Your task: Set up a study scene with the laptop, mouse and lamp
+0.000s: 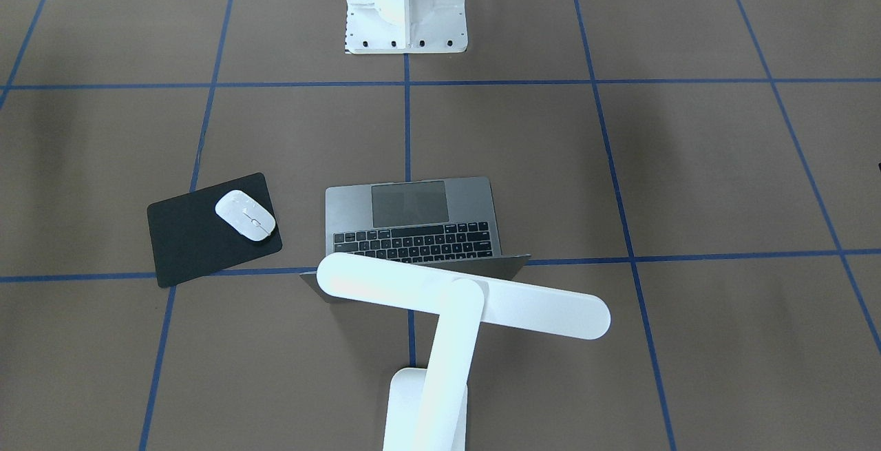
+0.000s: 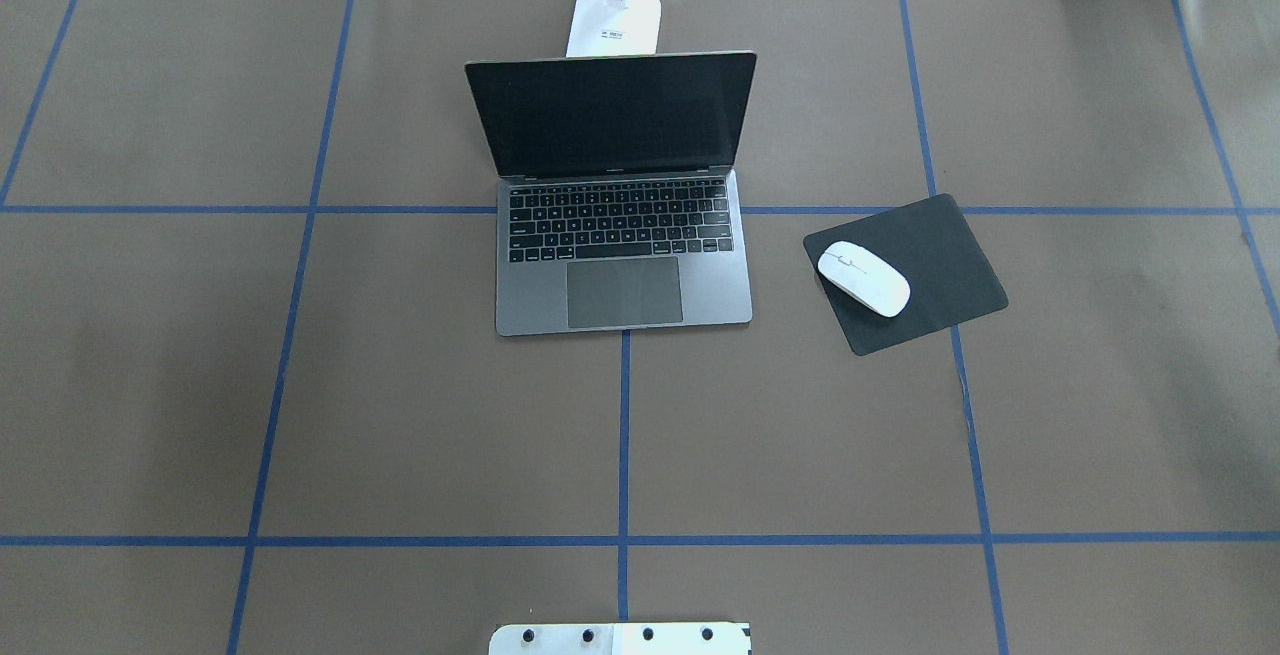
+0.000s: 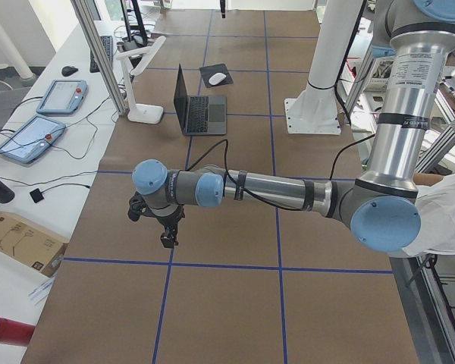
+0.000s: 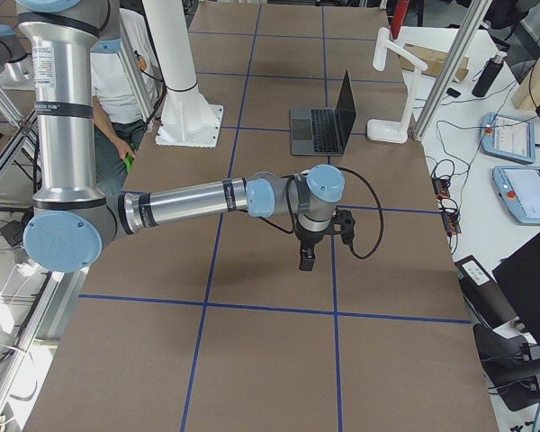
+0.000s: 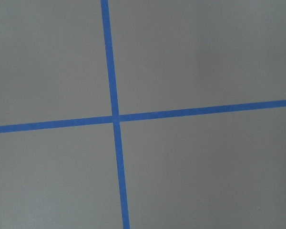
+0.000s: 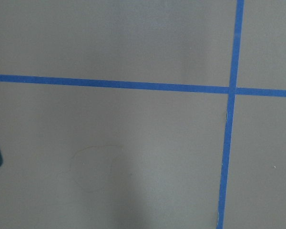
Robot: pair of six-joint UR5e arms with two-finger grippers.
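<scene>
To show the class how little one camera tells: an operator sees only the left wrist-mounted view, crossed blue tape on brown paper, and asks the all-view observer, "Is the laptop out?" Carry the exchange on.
Observer: Yes. The laptop lies open with a dark screen, in the middle of the table.
Operator: And the mouse?
Observer: The mouse rests on a black mat, on the robot's right of the laptop.
Operator: Where is my left hand in all this?
Observer: The left hand hangs toward the table's left end, well apart from the laptop, the mouse and the lamp. It is open.
</scene>
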